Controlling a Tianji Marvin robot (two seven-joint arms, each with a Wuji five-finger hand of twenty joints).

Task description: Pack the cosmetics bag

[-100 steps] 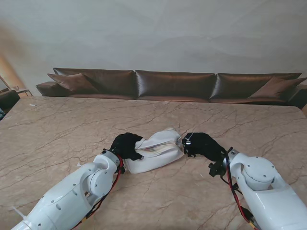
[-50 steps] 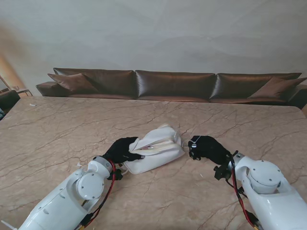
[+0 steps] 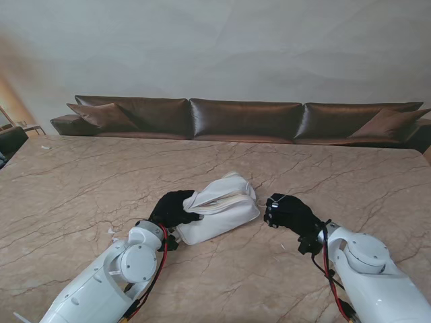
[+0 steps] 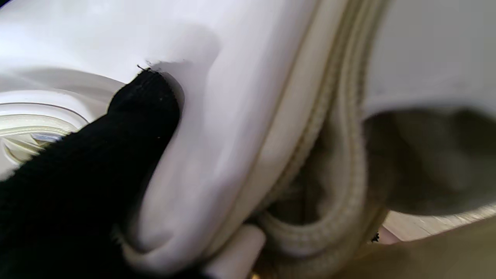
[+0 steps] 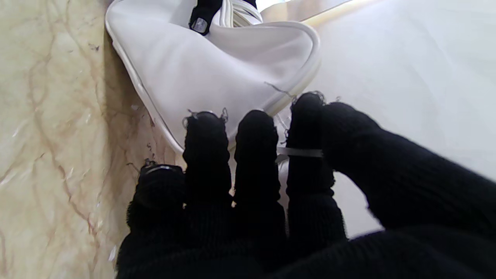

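The white cosmetics bag [image 3: 222, 207] lies mid-table with its zipped mouth gaping and pale lining showing. My left hand [image 3: 173, 208], in a black glove, is shut on the bag's left end. In the left wrist view a fingertip [image 4: 145, 112] presses into the white wall [image 4: 232, 97] beside the zipper [image 4: 350, 162]. My right hand [image 3: 288, 210] rests just off the bag's right end, a small gap apart. In the right wrist view its fingers [image 5: 255, 155] are stretched out side by side toward the bag [image 5: 209, 69], with nothing between them. No loose cosmetics are visible.
The marble table [image 3: 101, 175] spreads wide on all sides of the bag. A brown leather sofa [image 3: 242, 120] with cushions runs along the far edge. A dark chair [image 3: 10, 140] stands at the far left.
My right hand has drawn back from the bag's right end, toward me and to the right. The left hand keeps its hold, and the bag's mouth has lifted and shifted slightly.
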